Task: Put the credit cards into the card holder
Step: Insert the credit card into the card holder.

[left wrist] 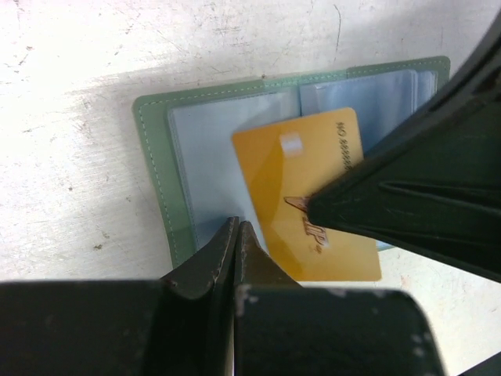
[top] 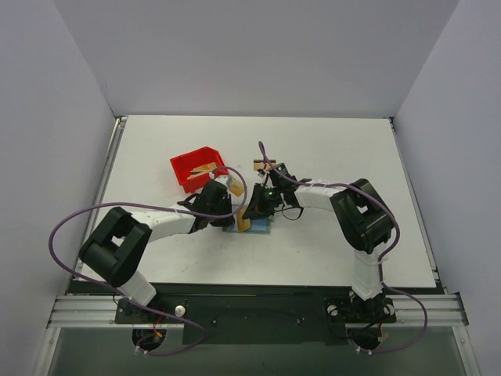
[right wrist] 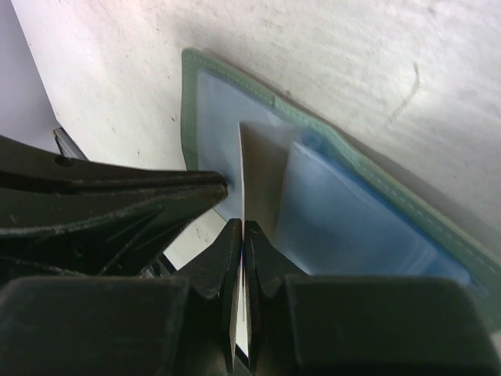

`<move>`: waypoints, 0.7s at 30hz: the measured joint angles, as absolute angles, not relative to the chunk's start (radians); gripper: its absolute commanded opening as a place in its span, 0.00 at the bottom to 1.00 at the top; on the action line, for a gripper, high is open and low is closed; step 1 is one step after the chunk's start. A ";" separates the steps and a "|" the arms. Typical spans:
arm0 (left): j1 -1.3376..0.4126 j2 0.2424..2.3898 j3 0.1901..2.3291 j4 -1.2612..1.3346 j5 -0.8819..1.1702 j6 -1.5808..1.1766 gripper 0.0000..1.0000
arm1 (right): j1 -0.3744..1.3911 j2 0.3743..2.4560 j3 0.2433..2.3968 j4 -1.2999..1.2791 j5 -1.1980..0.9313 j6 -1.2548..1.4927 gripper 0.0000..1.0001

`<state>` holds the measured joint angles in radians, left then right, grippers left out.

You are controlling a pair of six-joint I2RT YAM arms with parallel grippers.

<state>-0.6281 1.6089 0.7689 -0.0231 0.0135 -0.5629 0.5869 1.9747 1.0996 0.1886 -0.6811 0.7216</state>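
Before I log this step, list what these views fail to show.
Left wrist: right gripper covers part of the credit card; its print is blurred. Whether the shut left gripper pinches a pocket sheet is unclear.
Right wrist: card edge-on, face unseen.
Top: the grippers cover most of the card holder; cards in the red bin too small to count.

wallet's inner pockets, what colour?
Light blue pockets; clearest in the left wrist view.

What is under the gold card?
Light blue pockets of the card holder. The gold card, pinched by the right gripper, covers the middle; whether its edge sits in a pocket is hidden.
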 measured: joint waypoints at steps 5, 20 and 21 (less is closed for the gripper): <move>-0.628 1.609 0.763 -0.010 0.004 -0.574 0.00 | 0.564 1.921 1.027 0.212 -0.675 0.756 0.00; -0.628 1.609 0.760 -0.003 -0.001 -0.589 0.00 | 0.529 1.884 0.982 0.239 -0.644 0.793 0.00; -0.628 1.609 0.760 -0.003 -0.001 -0.590 0.00 | 0.529 1.887 0.982 0.244 -0.644 0.794 0.00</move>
<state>-0.6277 1.6089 0.7597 -0.0029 -0.0013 -0.5900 0.5289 1.8870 0.9817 0.2436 -0.6441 0.7944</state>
